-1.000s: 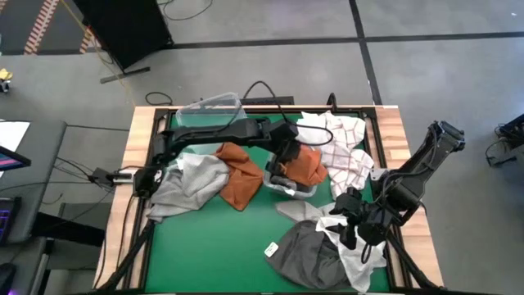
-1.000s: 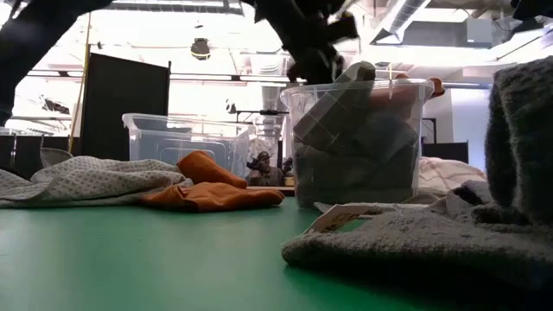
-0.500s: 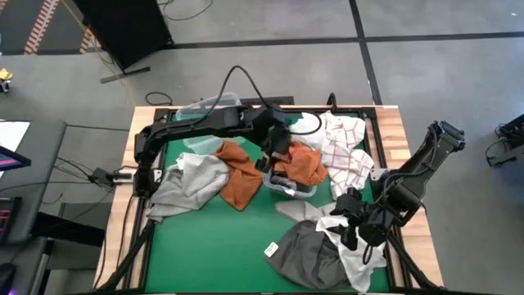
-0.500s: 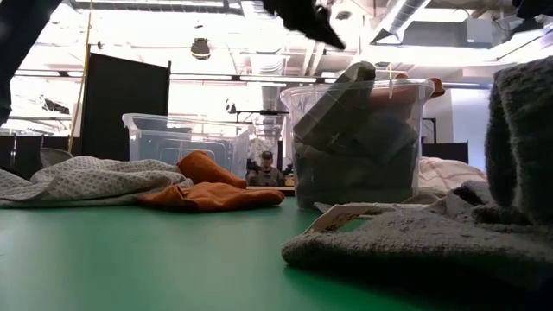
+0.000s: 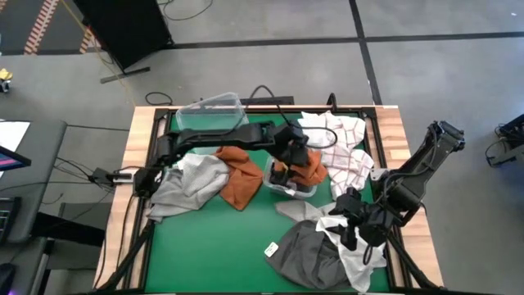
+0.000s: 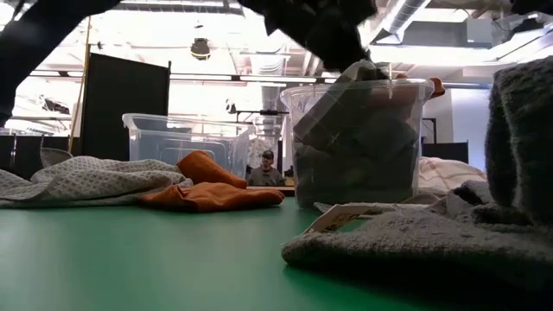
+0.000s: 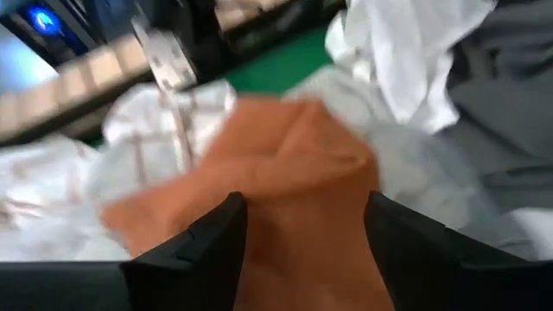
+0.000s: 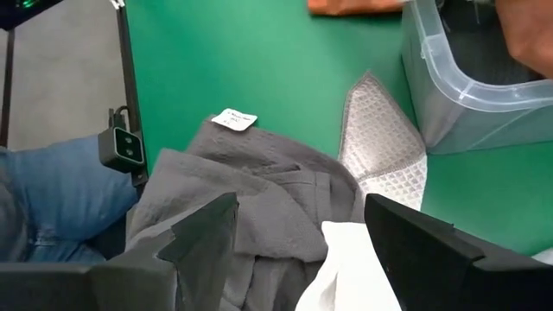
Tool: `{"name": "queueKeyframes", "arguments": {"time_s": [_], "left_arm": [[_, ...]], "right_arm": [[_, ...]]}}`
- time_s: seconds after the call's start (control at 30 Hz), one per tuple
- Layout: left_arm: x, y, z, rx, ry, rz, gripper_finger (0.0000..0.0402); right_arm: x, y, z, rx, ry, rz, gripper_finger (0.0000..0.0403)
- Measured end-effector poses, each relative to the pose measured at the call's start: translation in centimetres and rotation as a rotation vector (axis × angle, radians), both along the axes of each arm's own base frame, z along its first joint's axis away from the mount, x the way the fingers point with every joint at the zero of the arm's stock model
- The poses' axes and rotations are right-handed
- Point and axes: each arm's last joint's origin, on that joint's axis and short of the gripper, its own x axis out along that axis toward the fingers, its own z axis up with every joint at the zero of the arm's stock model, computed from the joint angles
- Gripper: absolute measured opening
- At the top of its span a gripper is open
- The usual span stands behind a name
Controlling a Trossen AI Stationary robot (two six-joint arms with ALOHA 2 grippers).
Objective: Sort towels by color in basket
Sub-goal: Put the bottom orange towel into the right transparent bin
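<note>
A clear bin (image 5: 286, 190) stands mid-table. It holds dark grey cloth (image 6: 346, 147), and a rust orange towel (image 5: 311, 166) lies over its right rim. My left gripper (image 5: 285, 170) is open above the bin, with that orange towel (image 7: 294, 173) between its fingers. A second orange towel (image 5: 237, 182) and a light grey towel (image 5: 188, 182) lie left of the bin. The checked white towel (image 5: 340, 147) lies to the bin's right. My right gripper (image 8: 302, 250) hangs open over a dark grey towel (image 8: 233, 199) and a white towel (image 8: 359, 259) at the near right. My left gripper comes down from above with one finger (image 7: 186, 255) on either side of the orange towel's top (image 7: 302, 147). I cannot tell whether the fingers touch the cloth.
A second clear bin (image 5: 209, 111) stands at the far left corner. A light grey waffle cloth (image 8: 380, 147) lies on the green mat beside the mid-table bin. A person's jeans-clad leg (image 8: 52, 190) shows past the table's near edge. Bare green mat (image 5: 221, 238) lies near left.
My left gripper rose from the bin and drew back toward the far left. It then came back down over the bin and the orange towel. The towels on the table stayed where they were.
</note>
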Motion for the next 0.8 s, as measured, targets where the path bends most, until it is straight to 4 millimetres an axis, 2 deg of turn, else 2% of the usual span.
{"name": "queueKeyframes", "arguments": {"time_s": [0.33,0.5,0.67,0.8], "left_arm": [[1.8,1.2,-7.2,0.017,0.188,0.06,0.0219],[2.1,1.3,-9.4,0.021,0.24,0.058,0.0219],[2.1,1.3,-9.8,0.025,0.258,0.059,0.0219],[1.7,1.2,-8.2,0.036,0.237,0.069,0.0219]], "right_arm": [[-0.1,0.1,0.0,-0.006,-0.006,0.003,0.0296],[0.0,0.1,0.0,-0.01,-0.013,-0.005,0.0296],[0.0,0.1,0.1,-0.007,-0.017,-0.006,0.0296],[0.0,0.1,0.1,-0.006,-0.018,-0.007,0.0296]]}}
